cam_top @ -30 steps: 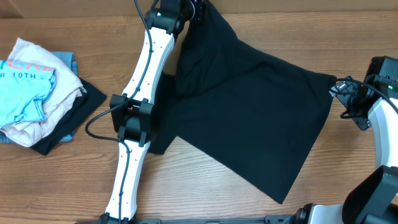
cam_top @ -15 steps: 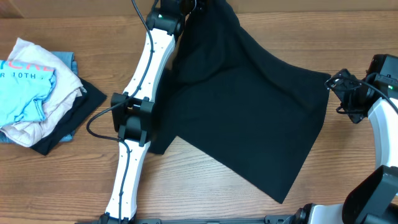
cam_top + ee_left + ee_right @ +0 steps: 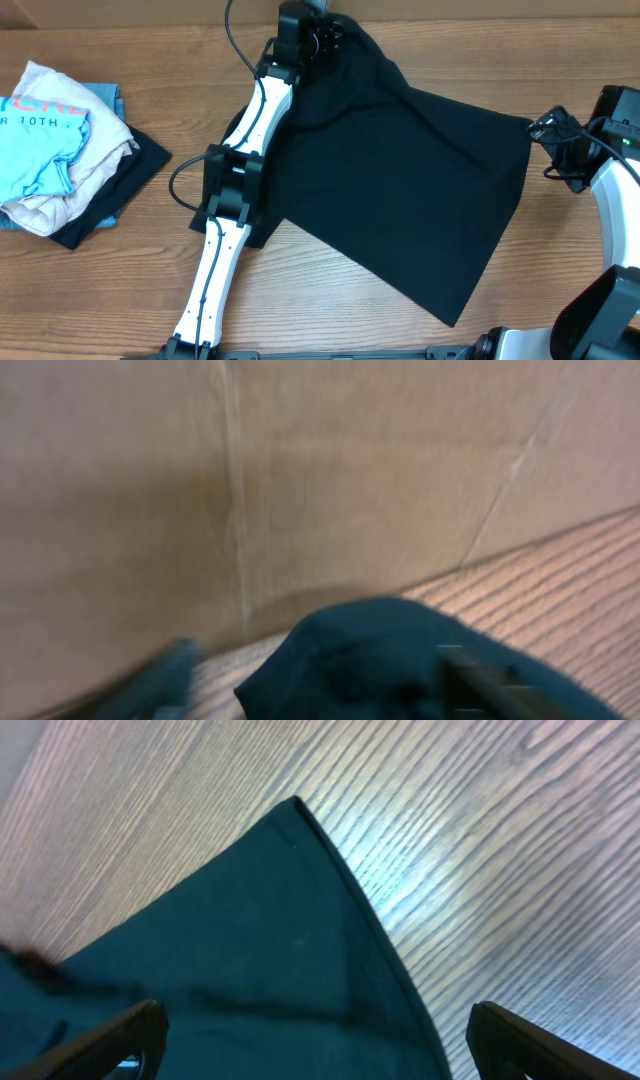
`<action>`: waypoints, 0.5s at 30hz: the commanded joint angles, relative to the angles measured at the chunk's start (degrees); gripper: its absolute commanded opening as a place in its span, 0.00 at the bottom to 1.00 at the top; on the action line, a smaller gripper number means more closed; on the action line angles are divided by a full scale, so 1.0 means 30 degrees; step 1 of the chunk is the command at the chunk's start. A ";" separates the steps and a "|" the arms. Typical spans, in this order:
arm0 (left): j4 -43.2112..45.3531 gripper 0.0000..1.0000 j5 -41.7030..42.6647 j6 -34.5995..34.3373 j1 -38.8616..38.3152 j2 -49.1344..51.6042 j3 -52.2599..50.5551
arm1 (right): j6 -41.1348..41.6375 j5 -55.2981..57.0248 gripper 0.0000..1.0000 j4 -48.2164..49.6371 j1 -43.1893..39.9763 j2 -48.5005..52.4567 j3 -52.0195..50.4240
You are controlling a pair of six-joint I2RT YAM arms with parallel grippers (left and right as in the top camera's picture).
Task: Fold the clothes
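The black T-shirt (image 3: 400, 180) lies spread across the middle of the wooden table, with its upper left part bunched into a hump at the back edge. My left gripper (image 3: 325, 40) hovers over that hump. In the left wrist view its blurred fingers (image 3: 170, 675) stand wide apart around the bunched fabric (image 3: 380, 650), so the left gripper (image 3: 315, 665) is open. My right gripper (image 3: 555, 150) sits at the shirt's right corner. In the right wrist view the right gripper (image 3: 318, 1025) is open above that pointed corner (image 3: 230, 920), not touching it.
A pile of other garments lies at the far left: a light blue shirt (image 3: 40, 140), a cream-white one (image 3: 95, 150) and a dark one underneath (image 3: 135, 185). A brown cardboard wall (image 3: 300, 480) rises just behind the table's back edge.
My left gripper has opened and let go of the shirt's upper part, and the left arm has shifted right. The fabric hump has settled at the back. The right gripper has barely moved.
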 commanded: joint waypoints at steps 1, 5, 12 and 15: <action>-0.1654 1.00 0.0474 -0.0809 -0.0058 -0.0554 0.2645 | -0.0634 0.0816 1.00 0.0211 0.0022 -0.0036 -0.0117; -0.9770 1.00 0.0561 -0.0998 0.0124 -0.2470 0.6790 | -0.2973 0.0444 0.93 0.0787 0.0022 0.0044 -0.0117; -2.1311 1.00 -0.0721 -0.2448 0.1035 -0.5858 0.8240 | -0.4932 -0.3905 0.04 0.0561 0.0058 0.2973 -0.0117; -2.5529 1.00 -0.0714 -0.2820 0.1362 -0.7147 0.8240 | -0.4925 -0.3840 0.06 0.0117 0.0051 0.3118 -0.0080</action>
